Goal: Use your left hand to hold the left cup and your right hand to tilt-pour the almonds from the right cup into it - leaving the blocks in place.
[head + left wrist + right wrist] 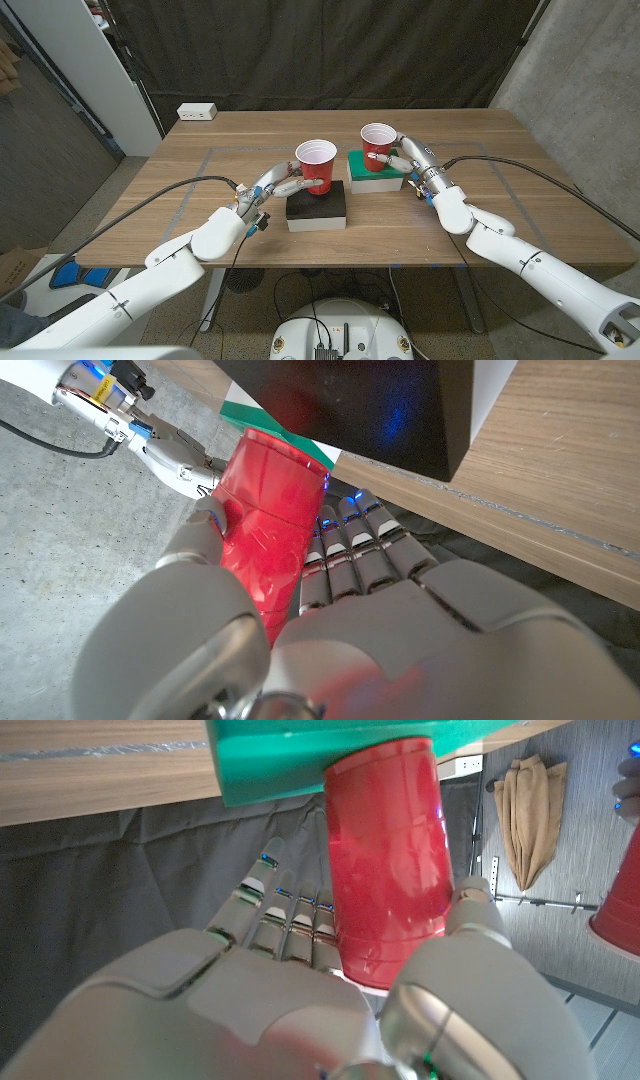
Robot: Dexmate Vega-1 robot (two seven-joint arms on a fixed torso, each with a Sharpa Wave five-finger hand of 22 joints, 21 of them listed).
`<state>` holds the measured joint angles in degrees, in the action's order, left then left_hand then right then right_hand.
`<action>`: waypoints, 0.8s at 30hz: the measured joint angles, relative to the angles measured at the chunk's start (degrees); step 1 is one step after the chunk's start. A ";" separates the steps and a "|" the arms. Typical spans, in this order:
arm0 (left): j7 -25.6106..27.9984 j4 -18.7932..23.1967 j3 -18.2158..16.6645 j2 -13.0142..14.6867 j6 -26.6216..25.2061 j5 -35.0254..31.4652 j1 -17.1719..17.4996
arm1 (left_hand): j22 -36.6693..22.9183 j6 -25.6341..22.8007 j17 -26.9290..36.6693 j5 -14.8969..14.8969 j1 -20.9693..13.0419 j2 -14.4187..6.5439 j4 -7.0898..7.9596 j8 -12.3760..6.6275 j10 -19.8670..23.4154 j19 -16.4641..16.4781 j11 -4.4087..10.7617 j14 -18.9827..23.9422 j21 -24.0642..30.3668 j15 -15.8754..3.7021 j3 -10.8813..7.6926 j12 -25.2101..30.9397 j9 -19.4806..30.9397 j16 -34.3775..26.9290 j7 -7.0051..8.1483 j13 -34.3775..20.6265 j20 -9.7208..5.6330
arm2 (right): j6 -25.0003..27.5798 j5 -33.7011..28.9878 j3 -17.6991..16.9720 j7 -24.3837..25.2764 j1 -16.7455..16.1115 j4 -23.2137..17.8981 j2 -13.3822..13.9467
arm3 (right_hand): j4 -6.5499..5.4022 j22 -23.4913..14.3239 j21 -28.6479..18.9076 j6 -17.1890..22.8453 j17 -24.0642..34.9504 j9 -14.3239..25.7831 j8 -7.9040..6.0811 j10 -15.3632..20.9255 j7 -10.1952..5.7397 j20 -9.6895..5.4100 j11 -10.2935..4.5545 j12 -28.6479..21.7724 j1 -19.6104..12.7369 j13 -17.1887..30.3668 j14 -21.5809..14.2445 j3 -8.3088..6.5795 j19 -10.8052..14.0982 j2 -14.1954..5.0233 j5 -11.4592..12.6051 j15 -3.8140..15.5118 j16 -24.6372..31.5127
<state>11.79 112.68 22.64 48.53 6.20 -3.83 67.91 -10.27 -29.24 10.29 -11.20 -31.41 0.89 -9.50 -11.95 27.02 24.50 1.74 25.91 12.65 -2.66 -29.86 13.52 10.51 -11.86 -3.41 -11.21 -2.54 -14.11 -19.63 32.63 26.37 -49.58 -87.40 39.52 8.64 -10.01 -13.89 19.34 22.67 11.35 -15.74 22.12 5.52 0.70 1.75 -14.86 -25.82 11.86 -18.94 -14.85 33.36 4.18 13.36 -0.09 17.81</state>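
On wooden desk [200,215], left of green-topped white block [375,170]: black-topped white block [317,211], red plastic left cup [317,165] held just above it, upright, white inside. Left hand [272,186] at cup's left side, fingers [345,555] wrapped round cup wall, thumb opposite, gripping. Green-topped block carries red plastic right cup [377,146], upright; contents not discernible. Right of green block: right hand [410,160], fingers [280,915] curled round right cup, thumb pressing wall, gripping. Far left of green block, at desk's back edge: white power strip [197,112].
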 measured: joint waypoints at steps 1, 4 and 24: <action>0.03 -0.02 0.02 -0.02 -0.01 0.00 -0.02 | 0.00 0.00 0.00 0.00 0.00 0.00 0.00 0.00 0.00 0.00 0.00 0.00 0.00 0.00 0.00 0.00 0.00 0.00 0.00 0.00 0.00 | 0.00 0.00 0.00 0.02 0.01 0.07 -0.04 | 0.15 0.00 -0.27 1.57 0.05 0.00 -0.48 1.51 -0.35 -0.24 -0.20 -0.29 -1.01 0.00 -1.49 -0.15 1.15 -0.26 0.00 0.46 0.62; 0.08 -0.26 0.20 -0.16 -0.02 0.00 -0.17 | 0.00 0.00 0.00 0.00 -0.29 -0.29 0.00 0.00 0.00 0.00 0.00 0.00 0.00 0.00 0.00 0.00 0.00 0.00 0.00 0.00 0.00 | -1.08 0.03 0.02 1.03 0.15 1.12 -0.58 | 0.26 -0.27 -0.75 5.40 0.41 0.00 -1.80 5.14 -1.29 -1.23 -0.82 -0.79 -2.27 0.18 -4.94 -0.25 3.95 -0.43 0.00 1.56 2.07; 0.25 -1.48 1.13 -0.87 0.15 0.07 -1.29 | 0.01 -0.28 -0.01 0.00 -0.53 -0.53 -0.24 0.01 0.22 0.51 -0.22 -0.01 0.00 0.00 0.24 0.00 0.04 0.00 0.28 -0.13 -0.11 | -3.82 0.22 -0.38 3.79 -0.49 3.07 -1.32 | 0.62 -0.26 -2.08 11.35 1.45 0.24 -3.76 10.83 -2.83 -2.86 -1.75 -1.32 -5.43 0.27 -11.19 -0.61 9.45 -0.89 -0.30 2.86 5.06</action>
<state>12.04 111.20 23.77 47.66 6.35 -3.75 66.63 -10.26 -29.52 10.28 -11.20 -31.94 0.36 -9.74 -11.94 27.24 25.01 1.52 25.90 12.65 -2.65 -29.62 13.52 10.55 -11.86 -3.13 -11.34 -2.66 -17.93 -19.41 32.25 30.17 -50.06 -84.34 38.20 9.26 -10.27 -15.97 30.70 24.12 11.59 -19.50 32.95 2.69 -2.15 0.00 -16.18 -31.25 12.13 -30.13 -15.46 42.80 3.29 13.06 2.77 22.88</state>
